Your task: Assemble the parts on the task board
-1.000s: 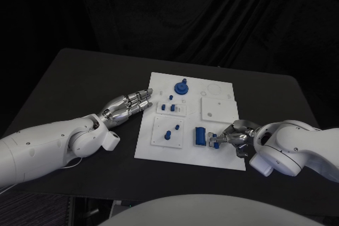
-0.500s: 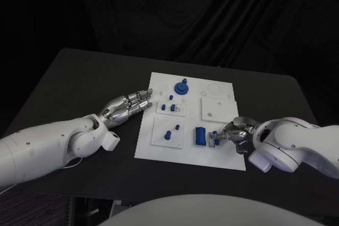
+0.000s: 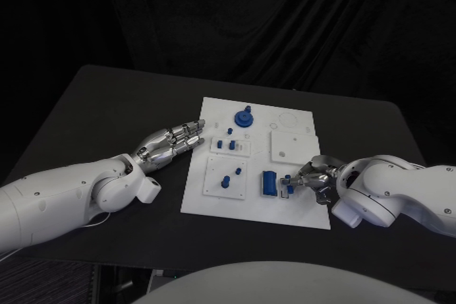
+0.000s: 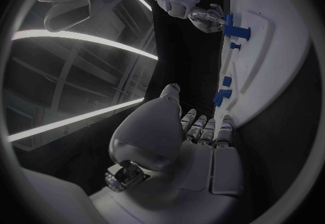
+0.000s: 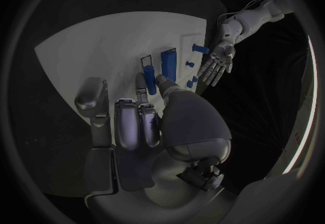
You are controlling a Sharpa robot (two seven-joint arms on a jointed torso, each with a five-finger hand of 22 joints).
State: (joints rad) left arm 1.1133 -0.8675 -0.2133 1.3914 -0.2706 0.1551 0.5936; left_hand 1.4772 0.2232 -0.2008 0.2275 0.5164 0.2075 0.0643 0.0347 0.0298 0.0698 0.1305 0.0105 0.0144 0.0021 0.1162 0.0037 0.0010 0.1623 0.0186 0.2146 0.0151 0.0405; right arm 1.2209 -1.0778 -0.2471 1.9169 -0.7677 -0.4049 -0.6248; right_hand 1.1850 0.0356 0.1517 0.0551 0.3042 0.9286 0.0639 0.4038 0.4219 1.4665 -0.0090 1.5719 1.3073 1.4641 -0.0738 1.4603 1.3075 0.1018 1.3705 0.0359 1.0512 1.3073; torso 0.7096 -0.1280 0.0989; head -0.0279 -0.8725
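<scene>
Background: black curtain hung behind a black table [image 3: 105, 106], with the white board [image 3: 294, 142] lying in the middle of the frame.
Board contents: a blue knob [image 3: 245, 119] stood near the board's top; small blue pegs [image 3: 226, 144] sat just below it; two more blue pegs [image 3: 226, 181] stood in the lower-left tile.
Task piece: a blue cylinder [image 3: 270, 183] lay in the lower middle of the board, its long axis running up and down the frame, parallel to the board's long side.
Right hand: the right hand [image 3: 312, 181] sat at the board's lower right, just beside the cylinder and to its right in the frame; its fingers [image 5: 150, 84] were bunched around a narrow blue piece [image 5: 150, 83], seemingly pinching it, though how firmly could not be told.
Left hand: the left hand [image 3: 173, 142] hovered open at the board's left edge, fingers straight and slightly apart, holding nothing.
Key relation: the cylinder lay to the frame's left of the right hand, side-on to its fingertips; the right hand was much the nearer, the left hand being well apart across the board.
Judgement: the next move probably fell to the right hand, working leftward.
</scene>
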